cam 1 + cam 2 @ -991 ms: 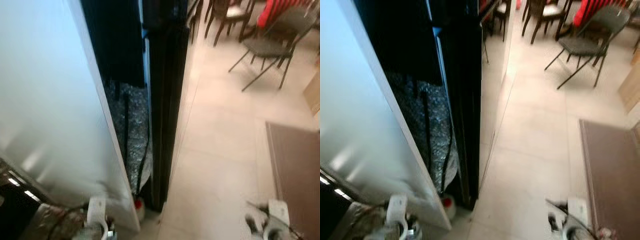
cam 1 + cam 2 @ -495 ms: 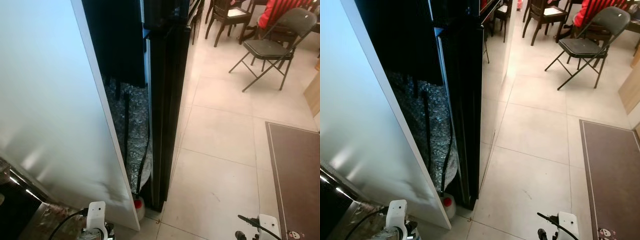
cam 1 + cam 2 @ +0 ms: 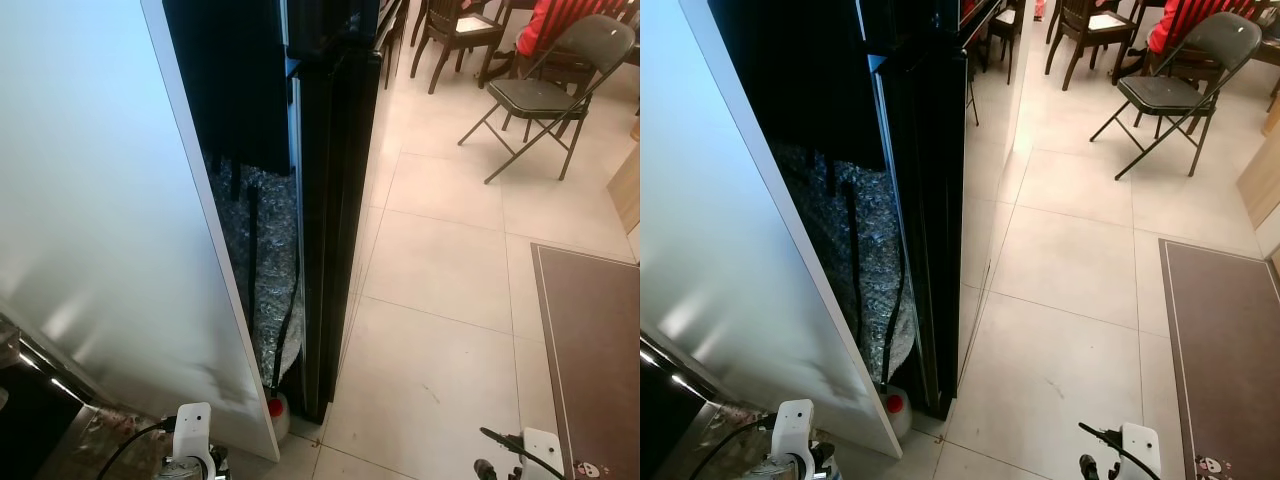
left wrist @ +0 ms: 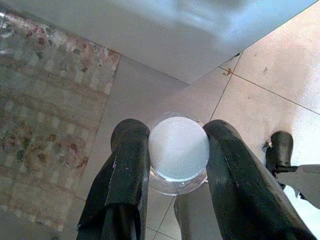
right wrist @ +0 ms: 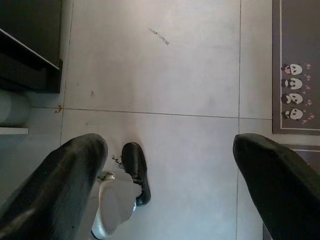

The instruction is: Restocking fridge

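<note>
Left tool (image 4: pixel 178 150) clenched on white-capped bottle (image 4: pixel 178 152), seen from wrist over tile floor (image 4: pixel 280 60). Right tool (image 5: pixel 170 175) released, empty. Head view: black fridge (image 3: pixel 320 200) side.

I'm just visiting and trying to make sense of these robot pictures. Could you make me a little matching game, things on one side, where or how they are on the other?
Things:
1. left gripper
2. right gripper
3. folding chair
4. mat with pandas

States:
a. lying on the tiled floor
b. open, holding nothing
c. standing far across the room
d. shut on a white-capped bottle

Pairs: 1-d, 2-b, 3-c, 4-a
</note>
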Robot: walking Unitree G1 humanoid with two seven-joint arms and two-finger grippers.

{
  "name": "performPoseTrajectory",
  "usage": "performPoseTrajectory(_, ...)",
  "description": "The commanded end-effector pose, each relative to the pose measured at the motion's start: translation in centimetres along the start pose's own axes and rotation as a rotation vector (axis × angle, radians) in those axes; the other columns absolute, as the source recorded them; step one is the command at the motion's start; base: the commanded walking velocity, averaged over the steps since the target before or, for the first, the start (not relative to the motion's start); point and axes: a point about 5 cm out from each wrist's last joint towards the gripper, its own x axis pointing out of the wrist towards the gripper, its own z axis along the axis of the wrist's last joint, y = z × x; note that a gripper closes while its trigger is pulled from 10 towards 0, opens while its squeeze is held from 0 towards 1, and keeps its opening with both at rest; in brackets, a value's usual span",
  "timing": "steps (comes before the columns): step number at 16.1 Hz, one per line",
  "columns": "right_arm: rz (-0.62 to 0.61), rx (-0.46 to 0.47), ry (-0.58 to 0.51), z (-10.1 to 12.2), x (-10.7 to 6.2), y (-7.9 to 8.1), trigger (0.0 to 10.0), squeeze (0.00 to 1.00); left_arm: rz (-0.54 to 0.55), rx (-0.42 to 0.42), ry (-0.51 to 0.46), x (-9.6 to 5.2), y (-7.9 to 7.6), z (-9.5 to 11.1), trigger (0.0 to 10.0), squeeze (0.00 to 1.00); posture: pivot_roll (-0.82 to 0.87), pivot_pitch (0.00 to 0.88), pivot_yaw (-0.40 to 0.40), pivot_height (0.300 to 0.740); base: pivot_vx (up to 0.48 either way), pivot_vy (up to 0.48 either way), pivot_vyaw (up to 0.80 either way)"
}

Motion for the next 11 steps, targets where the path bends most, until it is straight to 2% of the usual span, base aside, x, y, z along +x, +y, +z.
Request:
performPoseTrajectory(1,-0.014,0.016,-0.016,0.14,-0.04,-0.20,10.0,0.00,-0.001,-0.013,0.008,-0.02,0.11,-0.24,10.0,0.00,-0.18,0.000,0.050,0.740,0.000,0.311,0.00)
performPoseTrajectory(9,-0.048,0.036,-0.020,-0.03,-0.09,-0.45,10.0,0.00,-0.006,-0.012,0.011,-0.04,0.04,-0.39,10.0,0.00,-0.18,0.000,0.049,0.740,0.000,0.300,0.00)
performPoseTrajectory(11,-0.061,0.050,-0.020,-0.04,-0.10,-0.54,10.0,0.00,-0.007,-0.009,0.008,-0.03,0.02,-0.34,10.0,0.00,-0.18,0.000,0.049,0.740,0.000,0.000,-0.79)
